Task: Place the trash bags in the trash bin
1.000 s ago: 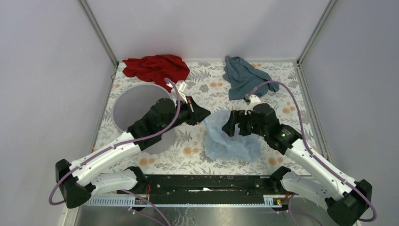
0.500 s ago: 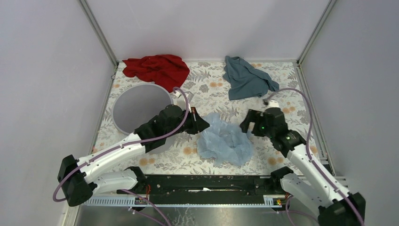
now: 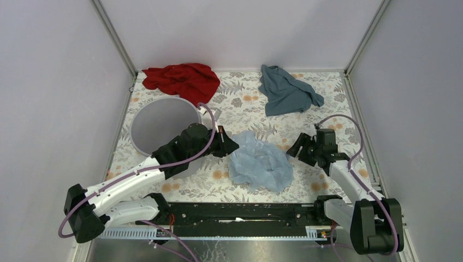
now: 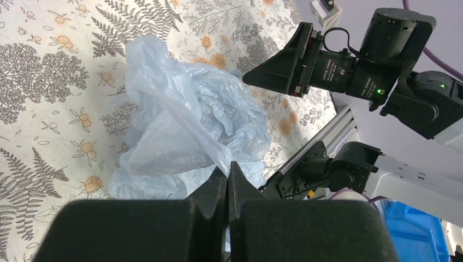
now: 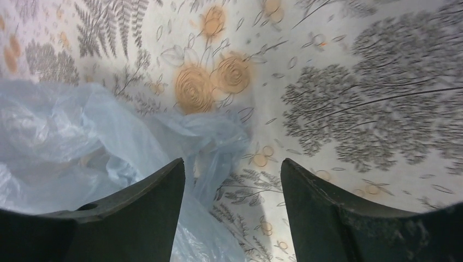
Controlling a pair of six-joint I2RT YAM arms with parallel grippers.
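Toward the near side of the desk [image 3: 240,109], the trash bag [image 3: 260,164] lies crumpled between the two arms, wholly outside the bin. The left fingers [image 4: 227,173] are closed tight on a fold of film at its left edge. The right fingers [image 3: 295,148] stand apart just beside its right edge, holding nothing. Farther left stands the trash bin [image 3: 164,99], mouth up. Recommendation: lift the bag high before swinging left, so trailing film clears the rim; a single pinch on thin film may slip.
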